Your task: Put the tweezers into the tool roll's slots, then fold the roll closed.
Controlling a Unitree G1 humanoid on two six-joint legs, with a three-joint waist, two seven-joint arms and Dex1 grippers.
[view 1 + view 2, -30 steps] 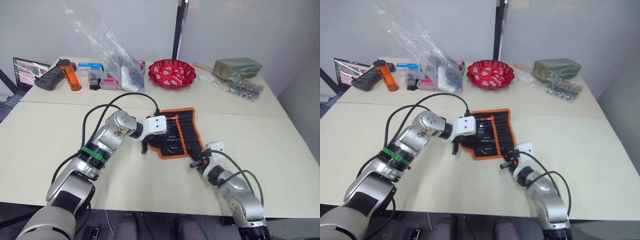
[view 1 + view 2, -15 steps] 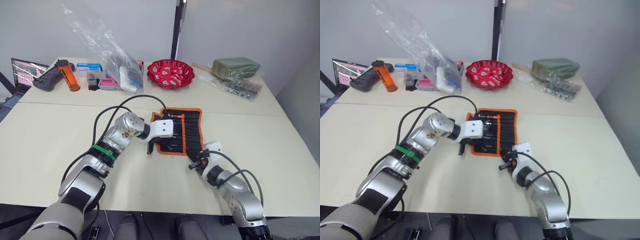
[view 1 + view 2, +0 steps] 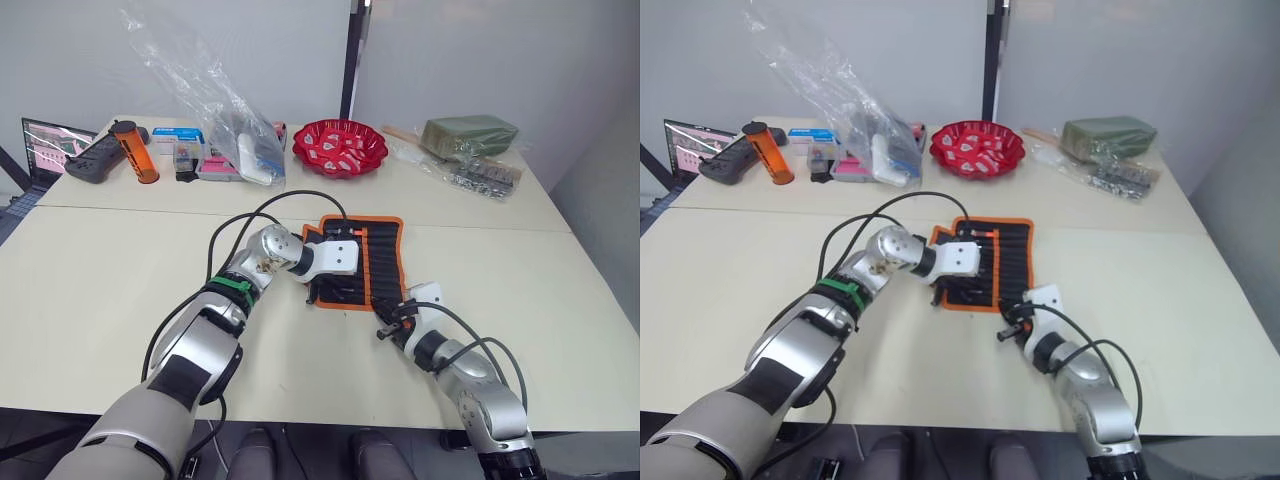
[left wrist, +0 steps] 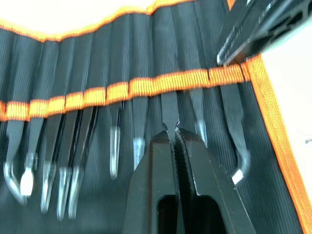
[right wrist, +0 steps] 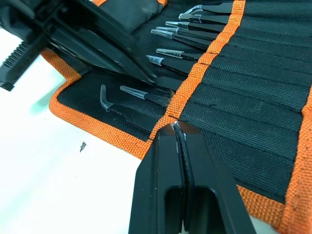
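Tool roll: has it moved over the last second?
Yes. The tool roll has swung round and shifted toward the right gripper and the red bowl.

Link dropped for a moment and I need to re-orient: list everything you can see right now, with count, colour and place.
tool roll: one, black with orange binding, open at table centre.
tweezers: about nine, black, seated in the slots, tips exposed.
table: one, cream.
bowl: one, red, far centre.
plastic bag: one, clear, far left of the bowl.
orange bottle: one, far left.
laptop: one, far left edge.
green pack: one, far right.
left gripper: black fingers shut, tips on a tweezer below the orange band.
right gripper: black fingers shut, at the roll's near orange edge.
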